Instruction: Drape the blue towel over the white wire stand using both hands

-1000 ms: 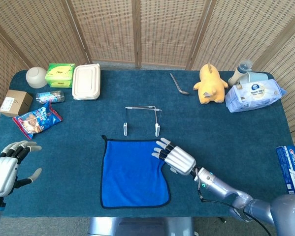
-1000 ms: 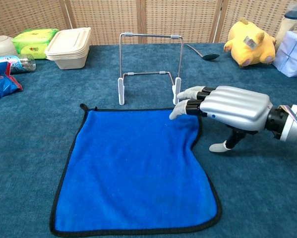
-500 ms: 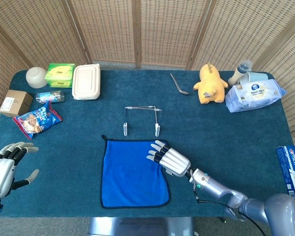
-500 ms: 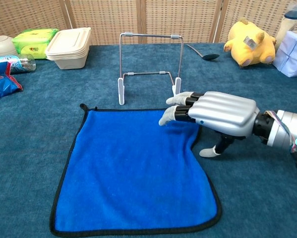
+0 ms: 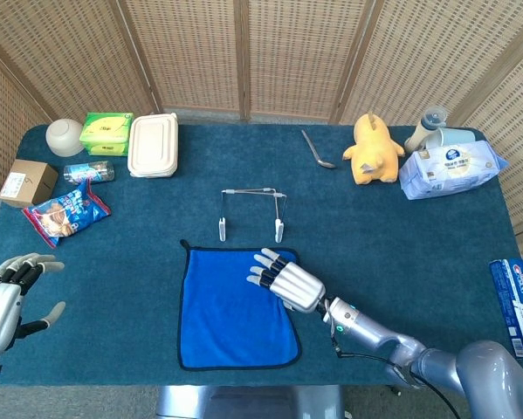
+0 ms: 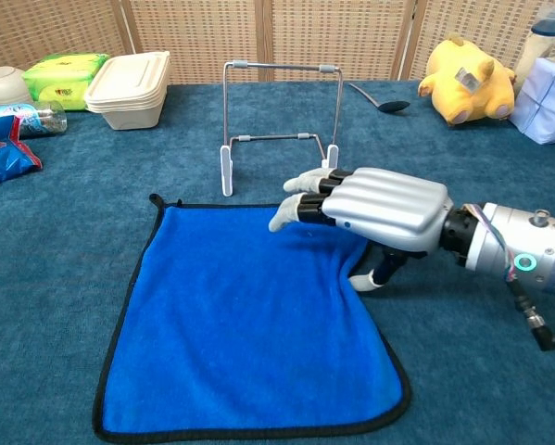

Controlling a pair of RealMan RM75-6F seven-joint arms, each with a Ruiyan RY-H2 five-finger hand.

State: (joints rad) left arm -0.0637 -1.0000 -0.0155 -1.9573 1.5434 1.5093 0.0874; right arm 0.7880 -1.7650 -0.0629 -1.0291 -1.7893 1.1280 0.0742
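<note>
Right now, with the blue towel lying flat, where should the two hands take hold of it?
Probably at the two far corners of the blue towel, each hand coming in from its own side. That black-trimmed edge lies nearest the white wire stand, and the corners of a flat cloth can be pinched.

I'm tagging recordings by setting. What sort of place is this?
Probably a staged robot test area, not a home: a table covered in teal cloth, woven screens behind, and unrelated props such as a yellow plush toy and snack bag.
</note>
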